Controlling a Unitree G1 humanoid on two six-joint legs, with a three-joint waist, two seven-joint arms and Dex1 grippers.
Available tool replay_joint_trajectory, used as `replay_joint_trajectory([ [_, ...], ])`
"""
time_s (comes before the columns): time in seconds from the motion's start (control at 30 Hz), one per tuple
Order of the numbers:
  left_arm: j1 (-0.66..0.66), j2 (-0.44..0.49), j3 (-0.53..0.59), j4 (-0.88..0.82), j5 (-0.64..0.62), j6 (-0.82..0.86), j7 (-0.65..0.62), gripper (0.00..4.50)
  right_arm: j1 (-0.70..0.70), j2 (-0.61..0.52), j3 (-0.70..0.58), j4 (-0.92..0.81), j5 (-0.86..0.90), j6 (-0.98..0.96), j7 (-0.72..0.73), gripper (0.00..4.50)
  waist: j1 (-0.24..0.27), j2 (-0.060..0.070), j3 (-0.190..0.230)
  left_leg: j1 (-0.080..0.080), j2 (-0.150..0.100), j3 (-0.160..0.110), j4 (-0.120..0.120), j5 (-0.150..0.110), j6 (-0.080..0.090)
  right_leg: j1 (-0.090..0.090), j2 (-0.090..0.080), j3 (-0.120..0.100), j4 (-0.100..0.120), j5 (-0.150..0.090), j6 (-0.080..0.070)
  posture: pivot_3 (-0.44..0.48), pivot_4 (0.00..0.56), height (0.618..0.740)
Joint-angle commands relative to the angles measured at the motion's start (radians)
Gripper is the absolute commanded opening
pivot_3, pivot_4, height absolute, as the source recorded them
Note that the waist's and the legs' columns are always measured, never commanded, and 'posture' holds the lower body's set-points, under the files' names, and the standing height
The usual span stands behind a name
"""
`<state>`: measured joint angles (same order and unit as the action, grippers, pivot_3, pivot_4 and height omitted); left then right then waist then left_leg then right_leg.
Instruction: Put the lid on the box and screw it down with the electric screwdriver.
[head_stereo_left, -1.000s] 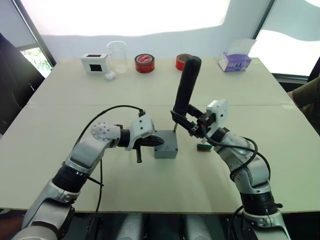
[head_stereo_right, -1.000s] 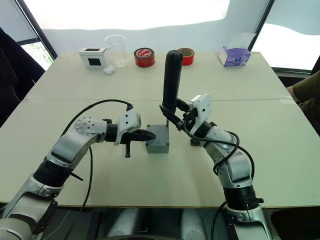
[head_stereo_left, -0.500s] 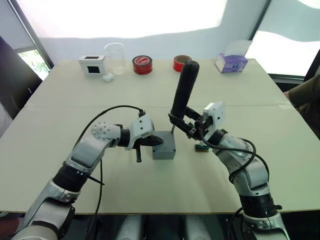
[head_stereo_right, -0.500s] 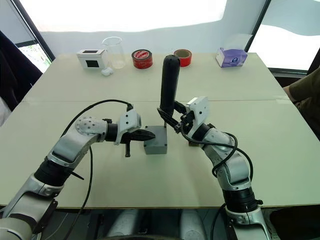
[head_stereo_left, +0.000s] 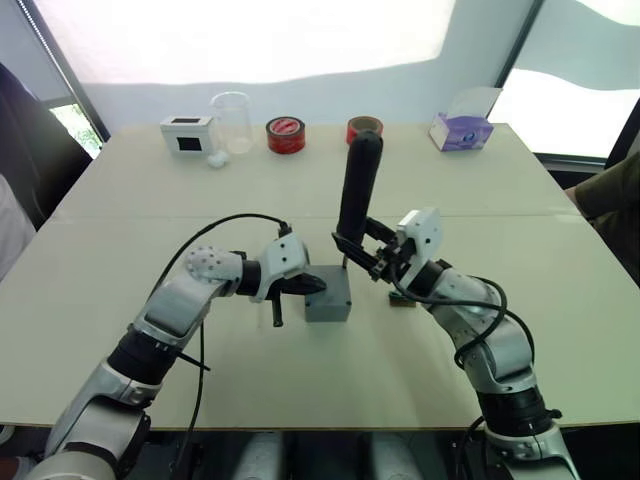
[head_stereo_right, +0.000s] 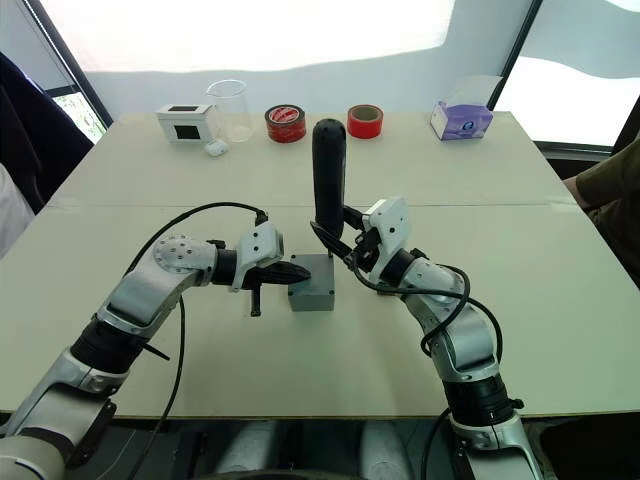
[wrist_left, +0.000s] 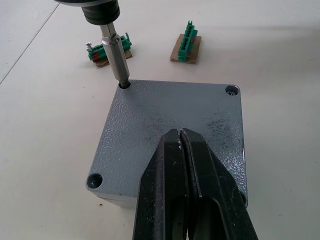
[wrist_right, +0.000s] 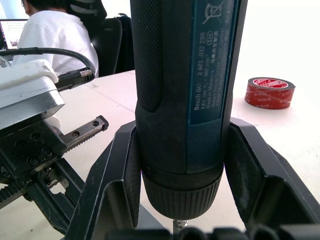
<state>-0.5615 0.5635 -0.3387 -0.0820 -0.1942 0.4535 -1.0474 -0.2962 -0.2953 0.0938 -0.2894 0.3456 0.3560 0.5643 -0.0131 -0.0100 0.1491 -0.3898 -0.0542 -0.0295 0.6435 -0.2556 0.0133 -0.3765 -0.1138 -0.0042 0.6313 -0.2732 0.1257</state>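
Note:
The grey lid (wrist_left: 170, 125) lies on the grey box (head_stereo_left: 328, 306) at the middle of the table, with open holes at its corners. My left gripper (wrist_left: 181, 137) is shut, its black fingertips resting on top of the lid from the left side. My right gripper (head_stereo_left: 363, 248) is shut on the electric screwdriver (head_stereo_left: 357, 185), a long black stick held nearly upright. Its metal bit (wrist_left: 114, 52) stands in the lid's far corner hole on the right gripper's side. In the right wrist view the screwdriver (wrist_right: 185, 90) sits between both fingers.
Two small green connectors (wrist_left: 187, 44) lie on the table just to the right of the box. At the far edge stand a white box with a black window (head_stereo_left: 188, 133), a glass beaker (head_stereo_left: 232, 120), two red tape rolls (head_stereo_left: 286, 134) and a tissue box (head_stereo_left: 460, 128). A person (wrist_right: 55, 40) sits nearby.
My right gripper has carried the screwdriver a little to the left and stood it more upright over the lid's far corner. The left gripper stays on the lid. The camera has shifted slightly.

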Motion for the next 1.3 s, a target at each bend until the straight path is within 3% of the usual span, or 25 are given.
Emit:
replay_joint_trajectory([
  [0.03,0.002,0.002,0.0,-0.004,0.009,0.003,-0.005,0.0,0.074,0.006,0.079,0.123,-0.021,0.106,0.006,1.76,0.0,0.0,0.0,0.0,0.0,0.0,0.0,0.0,0.0,0.0,0.0,0.0,0.0,0.0,0.0,0.0,0.15,0.74],
  [1.3,0.014,-0.01,-0.005,-0.007,0.017,0.006,-0.004,0.0,0.11,0.027,0.066,0.184,-0.035,0.088,-0.013,1.76,0.0,-0.006,-0.016,0.006,0.001,-0.001,-0.017,0.0,-0.001,0.005,-0.007,0.001,-0.017,-0.003,-0.006,0.0,0.15,0.74],
])
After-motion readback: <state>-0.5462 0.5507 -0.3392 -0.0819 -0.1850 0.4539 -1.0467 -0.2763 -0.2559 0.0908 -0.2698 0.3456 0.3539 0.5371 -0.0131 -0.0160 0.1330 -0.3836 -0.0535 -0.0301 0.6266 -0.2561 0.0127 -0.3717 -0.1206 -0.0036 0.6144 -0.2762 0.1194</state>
